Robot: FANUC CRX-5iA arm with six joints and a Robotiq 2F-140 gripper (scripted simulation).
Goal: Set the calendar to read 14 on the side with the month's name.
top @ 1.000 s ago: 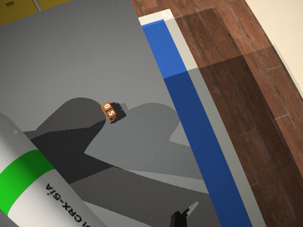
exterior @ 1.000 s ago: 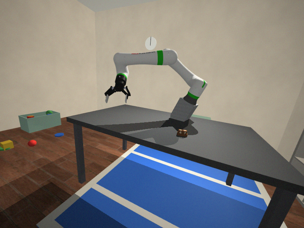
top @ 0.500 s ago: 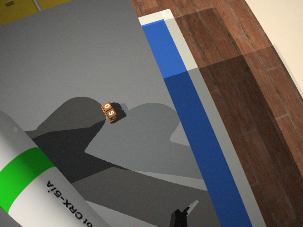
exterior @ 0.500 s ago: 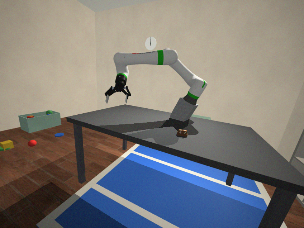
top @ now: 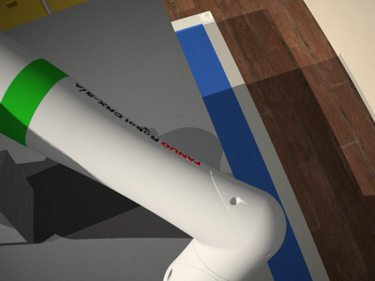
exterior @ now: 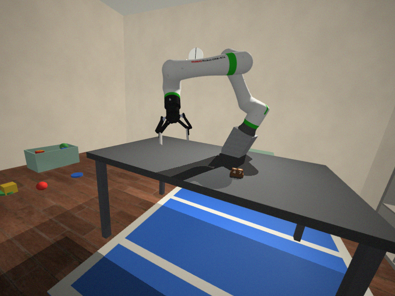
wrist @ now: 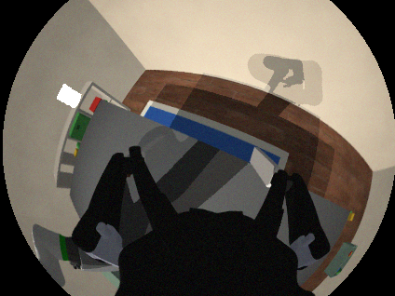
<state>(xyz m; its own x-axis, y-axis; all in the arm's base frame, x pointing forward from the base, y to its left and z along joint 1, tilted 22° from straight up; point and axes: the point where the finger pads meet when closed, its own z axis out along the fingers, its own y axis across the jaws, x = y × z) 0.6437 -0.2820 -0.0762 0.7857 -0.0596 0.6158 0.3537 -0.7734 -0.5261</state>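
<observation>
In the exterior view, the small brown calendar [exterior: 236,172] with two digit cubes stands on the dark table near the arm's base. The side facing this camera reads 4 and 7. My gripper [exterior: 173,133] hangs wide open and empty above the table's far left part, well away from the calendar. In the top view my white arm [top: 145,169] fills the picture and hides the calendar. In the wrist view the open fingers frame the table top; the calendar does not show there.
The grey robot base [exterior: 237,143] stands right behind the calendar. On the floor lie a blue mat [exterior: 204,242], a green toy box [exterior: 51,156] and loose toys [exterior: 41,185]. The table edge [exterior: 255,205] runs near the calendar.
</observation>
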